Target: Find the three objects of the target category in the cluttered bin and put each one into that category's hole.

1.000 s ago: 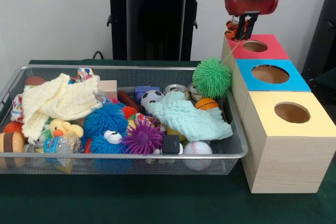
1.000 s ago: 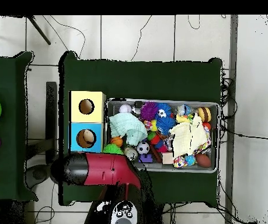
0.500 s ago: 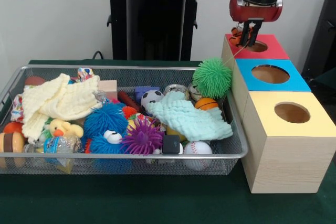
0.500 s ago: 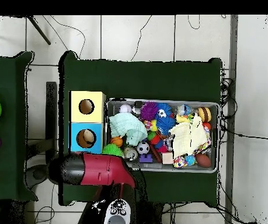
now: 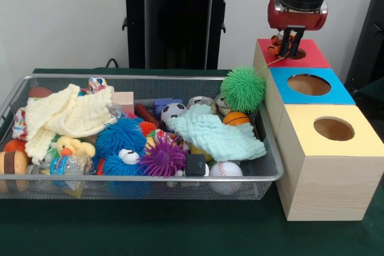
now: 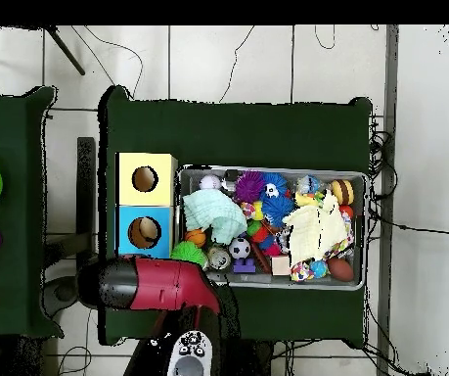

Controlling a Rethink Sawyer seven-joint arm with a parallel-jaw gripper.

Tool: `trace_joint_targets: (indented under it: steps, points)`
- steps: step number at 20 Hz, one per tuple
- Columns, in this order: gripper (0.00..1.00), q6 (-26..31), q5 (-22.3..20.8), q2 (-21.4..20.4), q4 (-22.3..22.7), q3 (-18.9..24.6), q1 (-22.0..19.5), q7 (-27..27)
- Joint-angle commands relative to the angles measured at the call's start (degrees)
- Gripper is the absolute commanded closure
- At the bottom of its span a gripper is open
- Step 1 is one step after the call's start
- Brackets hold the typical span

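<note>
Gripper over red box hole, fingers pinching small orange toy; mesh bin beside box.

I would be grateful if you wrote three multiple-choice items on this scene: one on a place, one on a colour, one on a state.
1. Where does the gripper hang?
A. Over the red-topped box
B. Over the yellow-topped box
C. Inside the bin

2. What colour is the spiky ball at the bin's corner beside the boxes?
A. Purple
B. Green
C. Orange

3. How does the pale green cloth lie?
A. Folded on the table
B. Draped over toys in the bin
C. Hanging from the gripper

Answers: 1 A, its fingers point down at the hole of the red-topped box; 2 B, it is bright green; 3 B, it is spread across the clutter.
</note>
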Motion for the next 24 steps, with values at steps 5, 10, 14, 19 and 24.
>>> trace_joint_targets:
  steps: [5,10,14,19,24]
  points:
    - [1.0,-3.19,2.96,1.59,2.74,1.98,-0.14,14.63]
    - [1.0,-3.47,3.5,1.85,3.11,2.4,-0.02,15.52]
    - [1.0,-4.49,3.89,1.89,4.04,2.61,0.15,16.1]
    - [1.0,-4.58,4.23,1.95,4.16,2.34,0.64,16.41]
    - [1.0,-3.07,5.1,2.08,4.17,2.26,0.51,16.79]
